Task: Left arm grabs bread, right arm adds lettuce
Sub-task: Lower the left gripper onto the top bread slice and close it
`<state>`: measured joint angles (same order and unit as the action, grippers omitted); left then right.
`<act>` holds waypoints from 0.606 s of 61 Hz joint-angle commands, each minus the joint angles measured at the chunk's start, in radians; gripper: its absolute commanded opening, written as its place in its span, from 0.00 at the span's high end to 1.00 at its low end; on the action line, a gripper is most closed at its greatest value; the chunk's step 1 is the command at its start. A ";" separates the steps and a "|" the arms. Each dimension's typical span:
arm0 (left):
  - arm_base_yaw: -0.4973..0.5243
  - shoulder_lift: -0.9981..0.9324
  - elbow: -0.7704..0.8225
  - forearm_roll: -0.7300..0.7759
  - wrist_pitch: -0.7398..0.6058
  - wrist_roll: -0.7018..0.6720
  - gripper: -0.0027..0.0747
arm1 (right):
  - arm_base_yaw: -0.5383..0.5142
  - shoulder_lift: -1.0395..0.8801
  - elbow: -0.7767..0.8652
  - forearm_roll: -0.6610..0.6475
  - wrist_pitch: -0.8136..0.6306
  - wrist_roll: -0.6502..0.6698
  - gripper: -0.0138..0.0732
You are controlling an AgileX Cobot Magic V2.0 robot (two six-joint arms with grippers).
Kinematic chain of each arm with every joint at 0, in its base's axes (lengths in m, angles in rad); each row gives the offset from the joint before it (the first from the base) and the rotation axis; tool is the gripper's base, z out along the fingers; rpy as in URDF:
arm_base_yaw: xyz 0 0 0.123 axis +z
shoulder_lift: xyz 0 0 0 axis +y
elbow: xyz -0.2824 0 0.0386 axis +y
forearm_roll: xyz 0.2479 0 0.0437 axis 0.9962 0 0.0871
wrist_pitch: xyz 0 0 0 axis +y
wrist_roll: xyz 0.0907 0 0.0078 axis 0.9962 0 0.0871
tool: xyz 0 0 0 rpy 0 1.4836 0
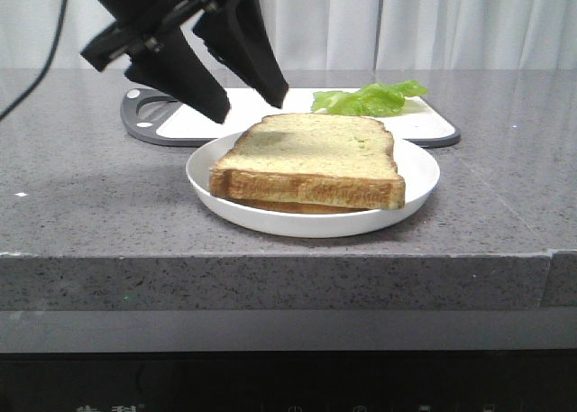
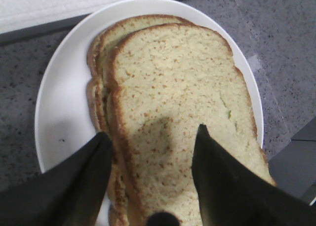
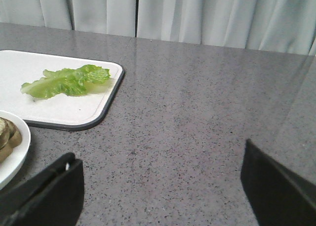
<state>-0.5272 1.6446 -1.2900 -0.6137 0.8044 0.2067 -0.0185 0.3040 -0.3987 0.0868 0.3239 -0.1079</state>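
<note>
Two stacked slices lie on a white plate (image 1: 415, 173). The top bread (image 1: 315, 155) is pale tan and speckled with a browned crust; it also shows in the left wrist view (image 2: 173, 102). My left gripper (image 1: 251, 105) hangs open just above the plate's back left, with nothing between its fingers. In the left wrist view the left gripper (image 2: 153, 137) straddles the top slice's near edge. The lettuce (image 1: 371, 98) lies on a white cutting board (image 1: 270, 101) behind the plate; it also shows in the right wrist view (image 3: 66, 81). My right gripper (image 3: 160, 159) is open over bare counter, out of the front view.
The grey stone counter (image 1: 90, 196) ends at a front edge. The cutting board (image 3: 64, 110) has a dark rim and a handle at its left end (image 1: 144, 110). White curtains hang behind the counter. A black cable trails from the left arm.
</note>
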 commanded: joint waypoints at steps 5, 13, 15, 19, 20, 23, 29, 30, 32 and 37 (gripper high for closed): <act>-0.008 0.002 -0.039 -0.061 -0.008 0.017 0.50 | -0.007 0.017 -0.037 -0.012 -0.077 -0.004 0.09; -0.008 0.026 -0.039 -0.061 -0.008 0.017 0.50 | -0.007 0.017 -0.037 -0.012 -0.077 -0.004 0.09; -0.008 0.031 -0.039 -0.061 -0.008 0.017 0.50 | -0.007 0.017 -0.037 -0.012 -0.077 -0.004 0.09; -0.008 0.035 -0.039 -0.059 -0.008 0.017 0.50 | -0.007 0.017 -0.037 -0.012 -0.077 -0.004 0.09; -0.008 0.037 -0.039 -0.057 -0.008 0.017 0.50 | -0.007 0.017 -0.037 -0.012 -0.077 -0.004 0.09; -0.008 0.037 -0.039 -0.058 -0.008 0.017 0.50 | -0.007 0.017 -0.037 -0.012 -0.077 -0.004 0.09; -0.008 0.037 -0.039 -0.058 -0.008 0.017 0.59 | -0.007 0.017 -0.037 -0.012 -0.077 -0.004 0.09; -0.008 0.037 -0.039 -0.058 -0.006 0.017 0.62 | -0.007 0.017 -0.037 -0.012 -0.077 -0.004 0.09; -0.008 0.037 -0.039 -0.054 -0.006 0.017 0.68 | -0.007 0.017 -0.037 -0.012 -0.077 -0.004 0.09; -0.008 0.037 -0.039 -0.049 0.004 0.017 0.87 | -0.007 0.017 -0.037 -0.012 -0.077 -0.004 0.09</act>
<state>-0.5272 1.7177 -1.2981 -0.6381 0.8151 0.2201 -0.0185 0.3040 -0.3987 0.0868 0.3239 -0.1079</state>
